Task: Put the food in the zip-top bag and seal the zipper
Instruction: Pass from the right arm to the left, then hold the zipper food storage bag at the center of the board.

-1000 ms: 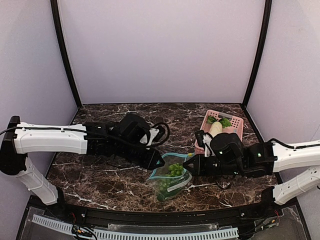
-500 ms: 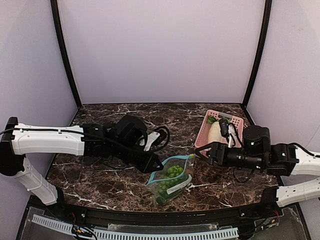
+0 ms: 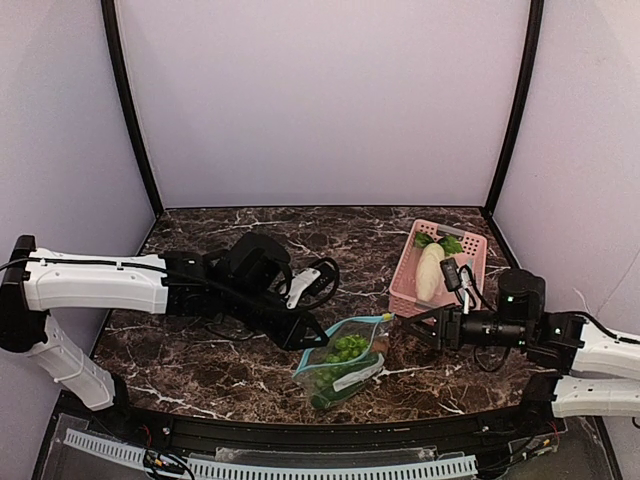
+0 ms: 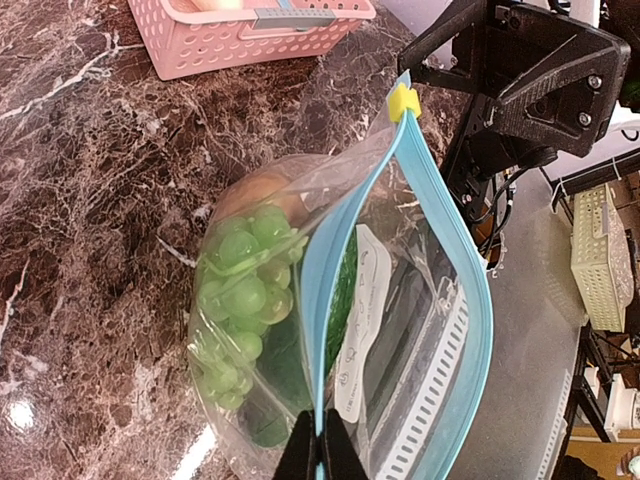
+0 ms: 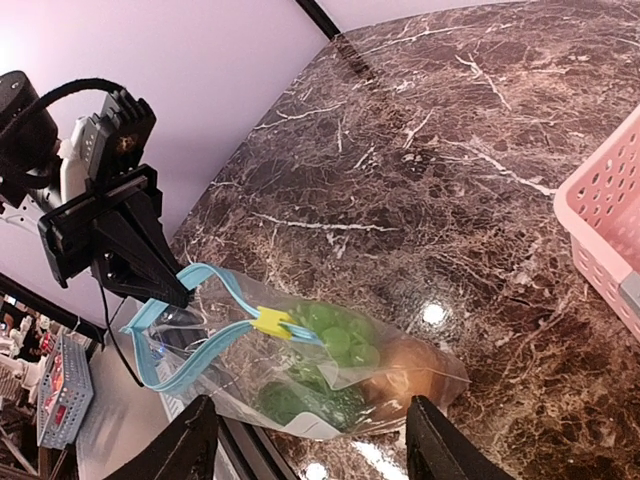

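Observation:
The clear zip-top bag (image 3: 352, 368) lies near the table's front edge, with its mouth lifted. My left gripper (image 4: 320, 455) is shut on one end of the teal zipper (image 4: 326, 300). The two teal strips gape apart. A yellow slider (image 5: 272, 322) sits at the far end, towards my right gripper. Inside the bag is the food: green grapes (image 4: 240, 290), a brown-orange lump (image 5: 402, 366) and a dark green cucumber (image 5: 290, 400). My right gripper (image 5: 312, 440) hangs open just right of the bag, touching nothing. In the top view, my left gripper (image 3: 318, 337) and right gripper (image 3: 412, 328) flank the bag.
A pink basket (image 3: 465, 250) stands at the back right, holding a white radish with green leaves (image 3: 430, 268). The dark marble table's front edge (image 3: 330, 418) runs just below the bag.
My right gripper has opened, let go of the bag's edge and drawn back to the right. The left gripper keeps its hold, and the bag has sagged a little.

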